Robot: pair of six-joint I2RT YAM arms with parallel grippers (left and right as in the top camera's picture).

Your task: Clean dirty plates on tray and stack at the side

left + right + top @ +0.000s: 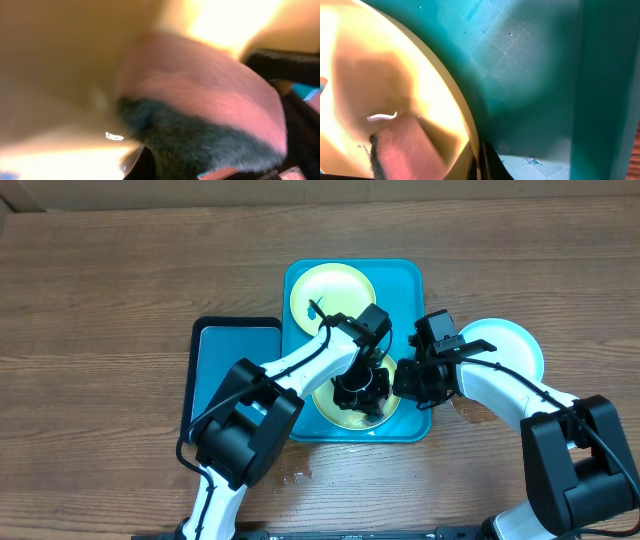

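The teal tray (400,280) holds two yellow-green plates: one at its far end (333,292) and one at its near end (336,411). My left gripper (362,387) is shut on a pink sponge with a dark scrub side (210,100), pressed onto the near plate (60,60). My right gripper (408,380) is shut on that plate's right rim; the right wrist view shows the rim between the fingers (479,162), with the plate (380,75), sponge (405,150) and tray floor (535,75). A third plate (510,345) lies on the table right of the tray.
A smaller black-rimmed blue-grey tray (235,365) lies against the teal tray's left side. Small wet spots (295,475) show on the wooden table (100,330) in front of the trays.
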